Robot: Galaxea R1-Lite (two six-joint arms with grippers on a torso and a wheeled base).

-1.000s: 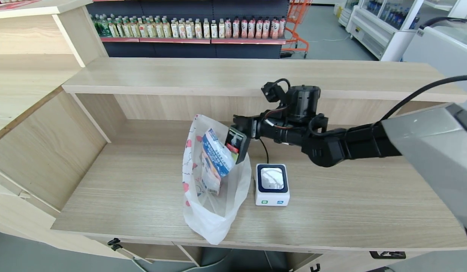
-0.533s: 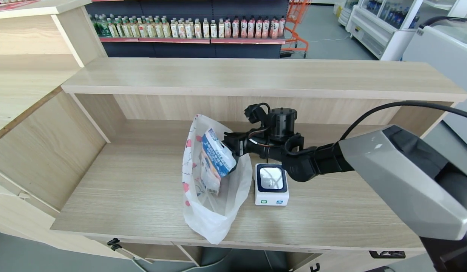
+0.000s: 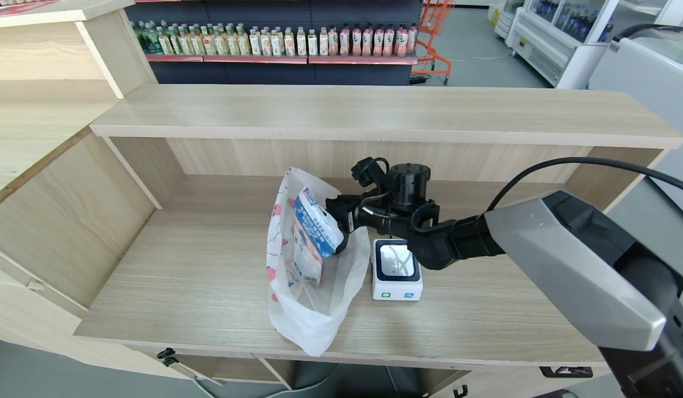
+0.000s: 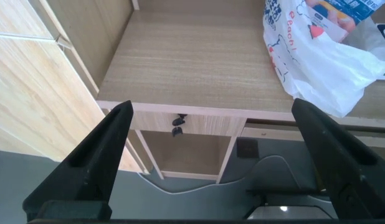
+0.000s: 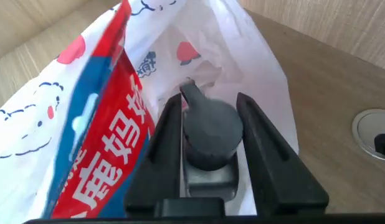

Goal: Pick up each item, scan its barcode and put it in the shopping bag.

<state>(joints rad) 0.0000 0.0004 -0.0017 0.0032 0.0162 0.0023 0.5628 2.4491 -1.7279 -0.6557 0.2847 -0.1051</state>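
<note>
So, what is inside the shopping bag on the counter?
A blue-and-white packet stands in the shopping bag, and the right gripper holds a dark item in its mouth. The bag's bottom is covered.

Found the right gripper (image 3: 341, 229) set in the mouth of the shopping bag (image 3: 308, 315), tips masked in the head view by the blue-and-white packet (image 3: 315, 226); noted a dark item (image 5: 208, 130) pinched between its fingers (image 5: 171, 143), lower part covered, kind not discernible; found the scanner (image 3: 397, 279) overlapped at its far right corner by the right arm (image 3: 457, 243); saw bag and packet cut by the frame edges in both wrist views; saw the left gripper (image 4: 212, 106) fingers cut off at their roots
</note>
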